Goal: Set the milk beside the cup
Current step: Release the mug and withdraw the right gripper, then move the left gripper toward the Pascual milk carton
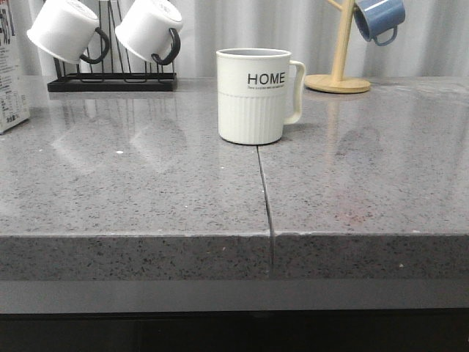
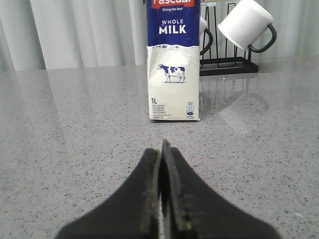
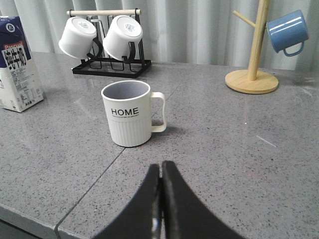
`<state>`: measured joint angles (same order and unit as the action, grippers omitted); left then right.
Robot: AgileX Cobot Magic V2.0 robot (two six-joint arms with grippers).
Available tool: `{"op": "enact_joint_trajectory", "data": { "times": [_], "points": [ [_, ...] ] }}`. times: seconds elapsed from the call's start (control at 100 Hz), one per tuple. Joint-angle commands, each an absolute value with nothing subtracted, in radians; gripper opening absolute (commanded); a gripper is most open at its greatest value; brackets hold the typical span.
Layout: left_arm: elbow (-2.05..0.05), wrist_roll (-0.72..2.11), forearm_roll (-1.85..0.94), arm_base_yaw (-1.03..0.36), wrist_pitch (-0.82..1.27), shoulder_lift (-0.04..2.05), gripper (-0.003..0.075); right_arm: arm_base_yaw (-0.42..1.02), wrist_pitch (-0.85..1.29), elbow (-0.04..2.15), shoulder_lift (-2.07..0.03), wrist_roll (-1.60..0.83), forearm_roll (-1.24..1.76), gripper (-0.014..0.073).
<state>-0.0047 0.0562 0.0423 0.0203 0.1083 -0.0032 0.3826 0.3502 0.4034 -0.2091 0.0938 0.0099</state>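
One ribbed ceramic cup (image 1: 256, 95), boxy milk (image 2: 173, 59) apart.

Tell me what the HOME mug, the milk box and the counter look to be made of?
HOME mug: likely glazed ceramic, with a cream sheen and ribbed lower half.
Milk box: printed paperboard carton, with sharp folded edges and slight creasing.
Counter: probably polished speckled grey stone or quartz, since it reflects the hanging mugs.

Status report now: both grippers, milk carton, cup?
Left gripper shut, empty. Right gripper shut, empty. White-and-blue milk carton upright, far left of cream HOME mug. Path clear.
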Motion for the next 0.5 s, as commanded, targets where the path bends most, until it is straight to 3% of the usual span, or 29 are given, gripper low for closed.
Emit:
{"op": "enact_joint_trajectory", "data": {
  "times": [0.0,0.49],
  "points": [
    [0.041,0.052,0.034,0.020,0.024,-0.035,-0.0020,0.384,0.297,0.428,-0.194,0.087,0.013,-0.0018],
    [-0.016,0.052,0.047,0.020,-0.016,-0.027,-0.0021,0.384,0.294,0.428,-0.193,0.087,0.013,-0.0016]
  ]
}}
